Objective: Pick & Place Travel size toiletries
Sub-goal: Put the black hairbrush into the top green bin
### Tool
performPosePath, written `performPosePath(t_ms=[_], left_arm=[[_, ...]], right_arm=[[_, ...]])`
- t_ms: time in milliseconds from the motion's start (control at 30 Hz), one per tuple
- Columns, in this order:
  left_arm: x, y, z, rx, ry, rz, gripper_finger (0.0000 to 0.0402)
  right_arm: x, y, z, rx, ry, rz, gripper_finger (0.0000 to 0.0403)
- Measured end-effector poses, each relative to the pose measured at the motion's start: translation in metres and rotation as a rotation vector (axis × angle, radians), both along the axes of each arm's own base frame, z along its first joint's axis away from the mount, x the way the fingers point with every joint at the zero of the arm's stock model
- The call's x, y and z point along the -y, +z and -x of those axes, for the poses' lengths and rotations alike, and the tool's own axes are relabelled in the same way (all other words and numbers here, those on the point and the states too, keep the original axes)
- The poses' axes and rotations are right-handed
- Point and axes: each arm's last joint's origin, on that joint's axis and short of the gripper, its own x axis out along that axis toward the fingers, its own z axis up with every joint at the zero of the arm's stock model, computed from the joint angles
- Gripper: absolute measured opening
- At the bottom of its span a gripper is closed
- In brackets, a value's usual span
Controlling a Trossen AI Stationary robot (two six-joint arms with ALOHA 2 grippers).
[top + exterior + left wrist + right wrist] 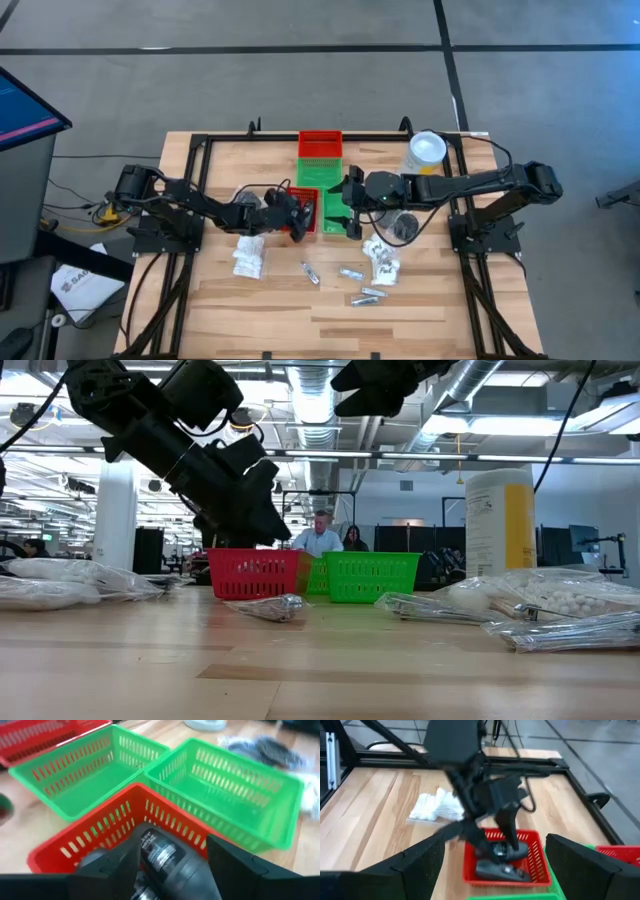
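I am two dark arms, matte black from base to fingertip, built of rounded joint housings linked by slim straight segments. My left gripper (293, 214) and my right gripper (349, 207) each end in two broad, flat, blocky black fingers (235, 865). Thin black cables loop along my links. My bases bolt onto a black metal frame (200, 140) edging the table.
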Motion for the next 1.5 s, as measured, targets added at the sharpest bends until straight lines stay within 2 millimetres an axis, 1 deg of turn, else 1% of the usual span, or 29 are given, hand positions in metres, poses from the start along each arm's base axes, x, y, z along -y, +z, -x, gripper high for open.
performPosePath(t_ms=[67, 167, 333, 433, 500, 567, 667, 800, 1133, 1500], left_arm=[[0.001, 0.006, 0.002, -0.016, -0.049, -0.007, 0.0206], [0.000, 0.016, 0.012, -0.053, -0.051, -0.007, 0.0199], [-0.003, 0.037, 0.037, -0.126, 0.004, -0.023, 0.0183], [-0.005, 0.045, 0.053, -0.181, 0.029, -0.021, 0.0173], [-0.006, 0.045, 0.062, -0.243, 0.043, -0.030, 0.0166], [-0.007, 0.043, 0.069, -0.295, 0.070, -0.037, 0.0160], [-0.009, 0.040, 0.070, -0.321, 0.095, -0.032, 0.0152], [-0.012, 0.031, 0.067, -0.366, 0.112, -0.035, 0.0147], [-0.022, -0.001, 0.061, -0.541, 0.138, -0.017, 0.0145], [-0.022, -0.023, 0.057, -0.648, 0.136, -0.024, 0.0145]], right_arm=[[-0.003, -0.002, 0.001, -0.023, 0.009, -0.001, 0.0331], [-0.008, -0.004, 0.003, -0.047, 0.021, -0.012, 0.0330], [-0.016, -0.005, 0.003, -0.051, 0.038, -0.022, 0.0330], [-0.019, -0.005, 0.004, -0.051, 0.048, -0.022, 0.0329], [-0.021, -0.004, 0.004, -0.049, 0.054, -0.022, 0.0329], [-0.021, -0.004, 0.004, -0.047, 0.055, -0.022, 0.0330], [-0.021, -0.004, 0.004, -0.045, 0.054, -0.022, 0.0329], [-0.021, -0.004, 0.004, -0.046, 0.053, -0.022, 0.0329], [-0.021, -0.005, 0.004, -0.053, 0.049, -0.030, 0.0329], [-0.021, -0.005, 0.004, -0.051, 0.050, -0.028, 0.0329]])
